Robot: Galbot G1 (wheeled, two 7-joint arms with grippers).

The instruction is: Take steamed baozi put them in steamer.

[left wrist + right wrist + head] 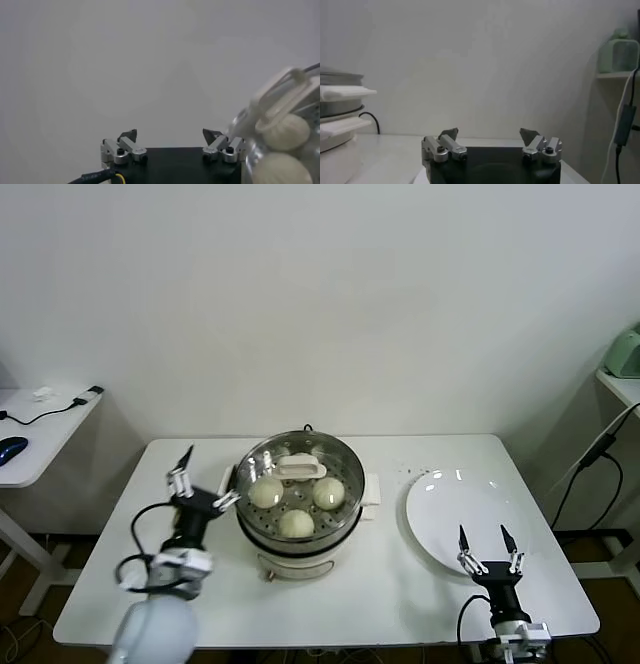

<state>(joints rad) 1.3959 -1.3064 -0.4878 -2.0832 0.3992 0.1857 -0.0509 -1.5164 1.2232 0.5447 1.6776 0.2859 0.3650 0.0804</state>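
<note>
The shiny steel steamer stands on its white base at the table's middle. Three creamy-white baozi lie on its perforated tray: one at the left, one at the right, one at the front. A white handle sits on top of the steamer's clear lid. A fourth baozi does not show. My left gripper is open and empty, just left of the steamer's rim. Two baozi show in the left wrist view, with my left gripper. My right gripper is open and empty at the white plate's front edge; it also shows in the right wrist view.
A flat white plate lies bare on the table's right side. A side desk with cables stands at the far left. A shelf with a green device and hanging cables is at the right. The steamer's side shows in the right wrist view.
</note>
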